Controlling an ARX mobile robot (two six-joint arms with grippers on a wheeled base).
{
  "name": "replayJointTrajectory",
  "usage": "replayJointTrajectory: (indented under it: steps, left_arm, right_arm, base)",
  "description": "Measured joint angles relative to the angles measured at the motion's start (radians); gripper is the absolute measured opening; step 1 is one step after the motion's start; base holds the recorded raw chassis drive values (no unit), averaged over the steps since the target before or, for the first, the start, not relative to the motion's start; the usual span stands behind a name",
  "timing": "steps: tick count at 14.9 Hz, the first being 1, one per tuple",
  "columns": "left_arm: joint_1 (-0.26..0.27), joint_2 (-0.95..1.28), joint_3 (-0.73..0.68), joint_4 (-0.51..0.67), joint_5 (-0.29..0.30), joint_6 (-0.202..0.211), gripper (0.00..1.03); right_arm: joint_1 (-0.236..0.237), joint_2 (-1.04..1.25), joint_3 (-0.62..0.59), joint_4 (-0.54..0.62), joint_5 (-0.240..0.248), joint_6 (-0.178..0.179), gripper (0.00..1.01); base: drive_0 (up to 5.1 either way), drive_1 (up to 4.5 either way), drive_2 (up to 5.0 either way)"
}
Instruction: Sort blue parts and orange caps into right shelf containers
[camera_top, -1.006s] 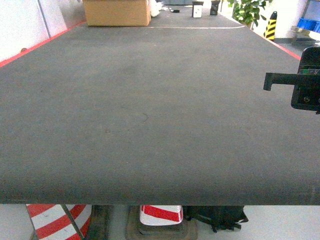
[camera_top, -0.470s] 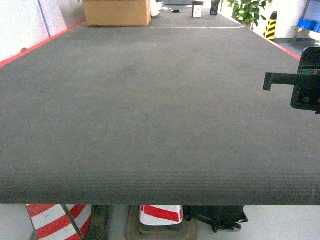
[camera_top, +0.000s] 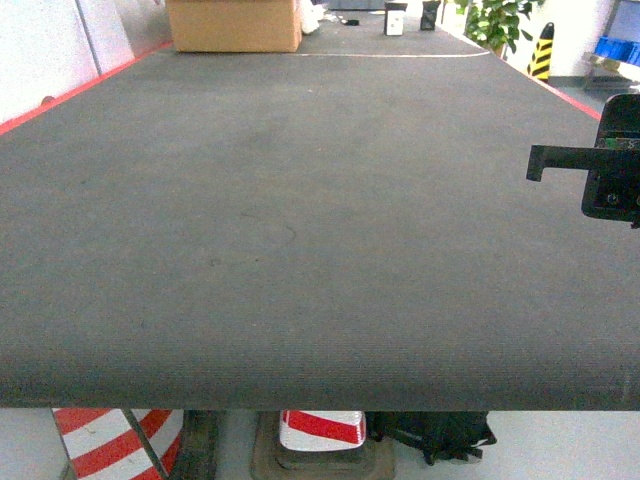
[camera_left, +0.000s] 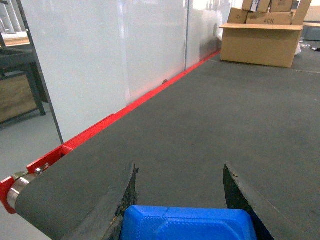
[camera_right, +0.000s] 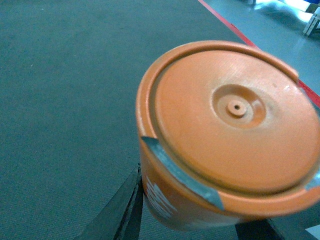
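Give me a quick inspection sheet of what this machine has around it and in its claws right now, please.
Surface: long dark grey belt with a red edge strip; bare where the cameras look.
Job's things: one orange cap and one blue part, both held; blue crates show only at the far right edge.
Clutter: cardboard box and two small dark items at the belt's far end.
End effectors: left end effector has the blue part between its fingers; right end effector grips the orange cap.
Cables: nothing seen.
Surroundings: white wall panels, potted plant, striped barriers below the belt.
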Motion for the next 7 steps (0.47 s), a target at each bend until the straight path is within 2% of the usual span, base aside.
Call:
replayJointTrajectory:
  steps: [7]
  left_arm:
    - [0.0, 0.0, 0.0, 0.0, 0.0, 0.0, 0.41]
  right_arm:
    - [0.0, 0.0, 0.0, 0.0, 0.0, 0.0, 0.42]
  base:
    - [0.0, 0.0, 0.0]
